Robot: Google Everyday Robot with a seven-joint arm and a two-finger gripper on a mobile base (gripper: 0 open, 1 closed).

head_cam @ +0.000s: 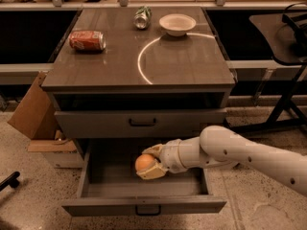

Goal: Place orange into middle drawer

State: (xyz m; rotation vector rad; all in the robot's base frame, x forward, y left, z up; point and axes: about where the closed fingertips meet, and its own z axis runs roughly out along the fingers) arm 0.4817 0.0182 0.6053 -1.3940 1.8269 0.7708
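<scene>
Camera view: orange (pixel 143 162) sits between gripper (pixel 149 164) fingers inside middle drawer (pixel 144 206).

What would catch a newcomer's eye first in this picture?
The bright orange stands out, held in the gripper of a white arm, inside the open middle drawer low in the view. Next come the red soda can lying at the left of the cabinet top and the white bowl at its back.

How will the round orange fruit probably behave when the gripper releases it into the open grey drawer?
Being round and smooth, the orange fruit, held by the gripper over the grey middle drawer, will probably roll on the flat floor. The drawer walls should stop it.
</scene>
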